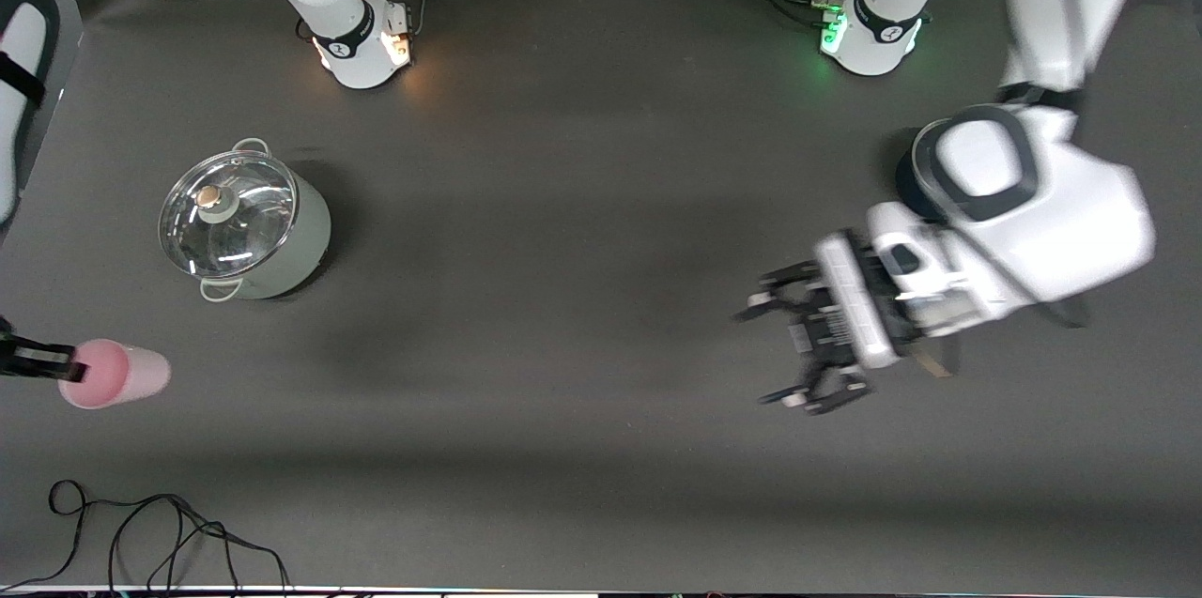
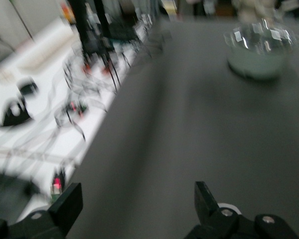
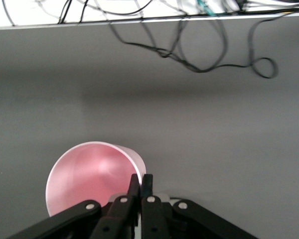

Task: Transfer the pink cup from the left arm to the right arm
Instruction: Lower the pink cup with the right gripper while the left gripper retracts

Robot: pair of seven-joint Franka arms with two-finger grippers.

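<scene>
Right gripper [image 3: 140, 185] is pinched on the rim of the pink cup [image 1: 115, 374], holding it up over the table [image 1: 582, 251] at the right arm's end, toward the edge nearest the front camera. Left gripper [image 1: 784, 349] hangs empty over the left arm's end, fingers spread wide. Lidded pot [image 1: 246, 224] stands near the cup, farther from the camera.

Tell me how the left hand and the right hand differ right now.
The left hand is open and empty, while the right hand is shut on the rim of the pink cup. The left hand is over bare table toward the left arm's end, while the right hand is at the right arm's end, nearer the front camera than the lidded pot. Both have black fingers.
</scene>
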